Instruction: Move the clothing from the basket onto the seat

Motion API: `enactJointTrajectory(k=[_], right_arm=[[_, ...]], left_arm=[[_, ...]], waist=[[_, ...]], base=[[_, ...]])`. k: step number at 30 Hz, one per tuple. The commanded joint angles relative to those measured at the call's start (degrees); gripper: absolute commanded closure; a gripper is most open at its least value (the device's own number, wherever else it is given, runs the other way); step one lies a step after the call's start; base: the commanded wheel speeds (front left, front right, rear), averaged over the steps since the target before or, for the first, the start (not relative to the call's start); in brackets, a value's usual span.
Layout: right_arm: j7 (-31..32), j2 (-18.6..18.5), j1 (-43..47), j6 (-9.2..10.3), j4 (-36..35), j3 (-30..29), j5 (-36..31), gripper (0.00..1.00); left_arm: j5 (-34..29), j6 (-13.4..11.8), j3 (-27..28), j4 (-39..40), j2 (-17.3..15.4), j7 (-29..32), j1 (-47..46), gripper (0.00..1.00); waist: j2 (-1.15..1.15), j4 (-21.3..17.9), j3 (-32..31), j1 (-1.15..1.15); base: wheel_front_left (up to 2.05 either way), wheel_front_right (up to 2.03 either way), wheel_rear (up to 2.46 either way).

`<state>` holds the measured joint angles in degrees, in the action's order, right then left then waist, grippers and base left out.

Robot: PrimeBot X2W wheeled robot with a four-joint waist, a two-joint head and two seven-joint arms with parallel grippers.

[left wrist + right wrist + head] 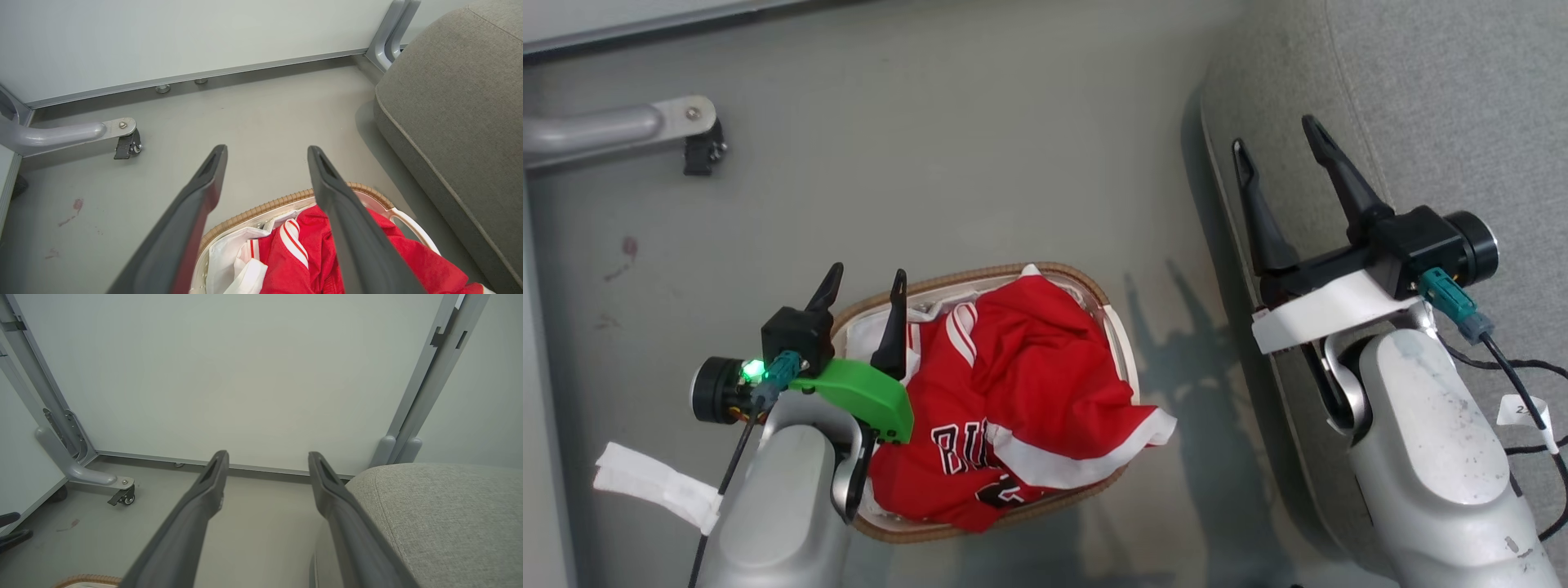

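The left hand (867,271) hovers over the near end of the basket (1094,290), its two dark fingers spread wide and holding nothing. The red clothing (1029,367) lies heaped in the basket just to the right of that hand and below its fingertips. One white-trimmed fold spills over the rim on the side farthest from the hand. The wide spread makes sense: soft, bunched fabric needs a broad bite to gather several layers at once. In the left wrist view the fingers aim at the floor (931,163) beyond the basket's far rim, not down into the pile. So the wrist will probably need to tip downward before it can grasp.

Some white clothing (229,257) shows by the left hand, closer to it than most of the red cloth. A pinch there could lift the white clothing as well.

The right hand (1275,133) is also open and empty. It hangs over the rounded edge of the seat (1437,122), well apart from the basket, likely parked out of the way or waiting to receive the clothing
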<state>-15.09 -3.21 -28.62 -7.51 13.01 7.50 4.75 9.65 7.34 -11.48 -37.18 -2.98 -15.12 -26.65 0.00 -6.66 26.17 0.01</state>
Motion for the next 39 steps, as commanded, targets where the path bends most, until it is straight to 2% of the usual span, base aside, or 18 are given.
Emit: enactJointTrajectory(k=[1, 20, 25, 28, 33, 34, 35, 39], right_arm=[[-0.12, -0.04, -1.53, 0.04, -0.93, 0.14, 0.34, 0.00], [-0.12, 0.23, -7.09, 0.04, -7.77, 4.05, 4.81, 0.00], [-0.12, 0.22, -7.06, 0.05, -8.28, 3.80, 5.04, 0.00], [-0.12, 0.22, -6.64, 0.05, -8.11, 3.60, 5.12, 0.00], [-0.12, 0.22, -6.91, 0.05, -7.56, 3.88, 5.59, 0.00], [-0.12, 0.22, -7.02, 0.05, -7.32, 4.10, 5.81, 0.00], [-0.12, 0.21, -6.92, 0.05, -7.17, 4.14, 5.90, 0.00], [-0.12, 0.20, -6.30, 0.05, -6.08, 4.11, 5.99, 0.00]], left_arm=[[-0.22, 0.20, -0.41, -0.85, -0.93, -0.06, -2.27, 0.00], [6.24, 0.20, -9.25, -22.04, -3.76, -0.06, -14.54, 0.00], [6.18, 0.20, -9.78, -27.29, -4.51, -0.06, -17.24, 0.00], [6.86, 0.20, -10.83, -31.61, -3.83, 0.08, -18.86, 0.00], [8.66, 0.21, -12.07, -34.38, -3.25, 2.16, -19.62, 0.00], [9.70, 0.21, -13.08, -34.70, -2.91, 3.01, -19.11, 0.17], [10.12, 0.21, -13.52, -34.74, -2.82, 3.26, -18.89, 1.00], [13.04, 0.21, -15.11, -34.74, -2.20, 4.15, -17.00, 1.00]], waist=[[0.00, -4.06, 7.72, -0.01], [0.00, -9.19, 22.41, -0.01], [0.00, -9.70, 24.48, -0.01], [0.00, -9.65, 25.10, -0.01], [0.00, -9.69, 25.00, -0.01], [0.00, -9.67, 24.36, -0.01], [0.00, -9.64, 24.03, -0.01], [0.00, -9.27, 21.26, -0.01]], base=[[0.00, 0.00, 0.00], [0.00, 0.00, 0.00], [0.00, 0.00, 0.00], [0.00, 0.00, 0.00], [0.00, 0.00, 0.00], [0.00, 0.00, 0.00], [0.00, 0.00, 0.00], [0.00, 0.00, 0.00]])
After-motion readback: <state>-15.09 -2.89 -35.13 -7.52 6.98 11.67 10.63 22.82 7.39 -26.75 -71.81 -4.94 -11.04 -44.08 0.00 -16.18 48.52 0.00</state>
